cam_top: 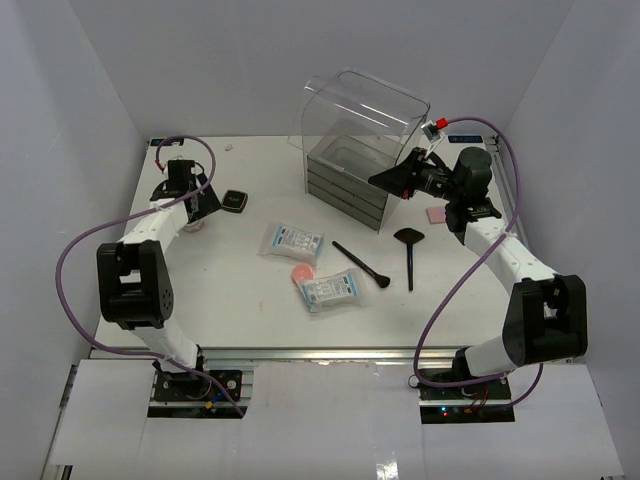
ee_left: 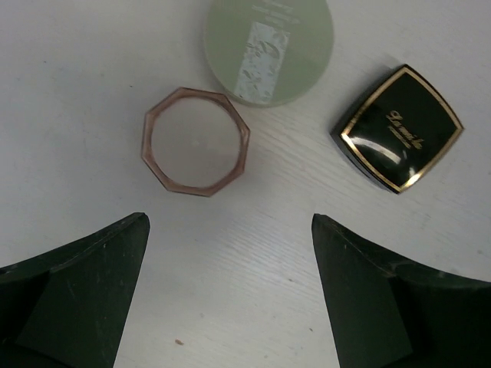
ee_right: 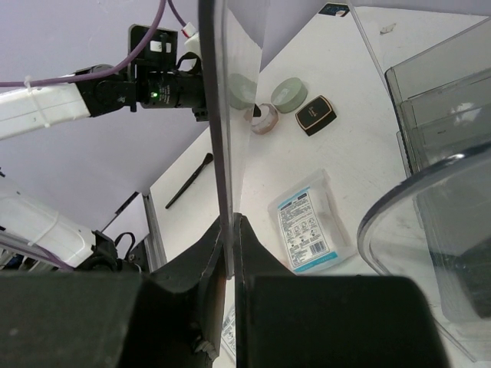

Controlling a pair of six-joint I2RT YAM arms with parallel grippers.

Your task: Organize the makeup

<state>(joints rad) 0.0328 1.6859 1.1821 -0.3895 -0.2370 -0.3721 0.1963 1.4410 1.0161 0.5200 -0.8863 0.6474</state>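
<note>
Two white-blue sachets [cam_top: 292, 240] [cam_top: 330, 290] lie mid-table with a pink round puff [cam_top: 302, 271] between them. A thin black brush [cam_top: 361, 264] and a fan-headed brush [cam_top: 409, 250] lie to their right. A pink square puff [cam_top: 435, 214] lies under my right arm. My right gripper [cam_top: 385, 180] is shut on the raised clear lid [ee_right: 219, 115] of the drawer box [cam_top: 350, 185]; one sachet also shows in the right wrist view [ee_right: 311, 224]. My left gripper [ee_left: 230, 230] is open and empty above bare table, just short of a pink octagonal jar [ee_left: 196, 141].
A green round tin [ee_left: 268, 47] and a black-gold compact [ee_left: 398, 128] lie beside the jar at the table's left. The compact also shows in the top view [cam_top: 234, 201]. A small white thing [cam_top: 229, 147] lies at the back left. White walls close in three sides.
</note>
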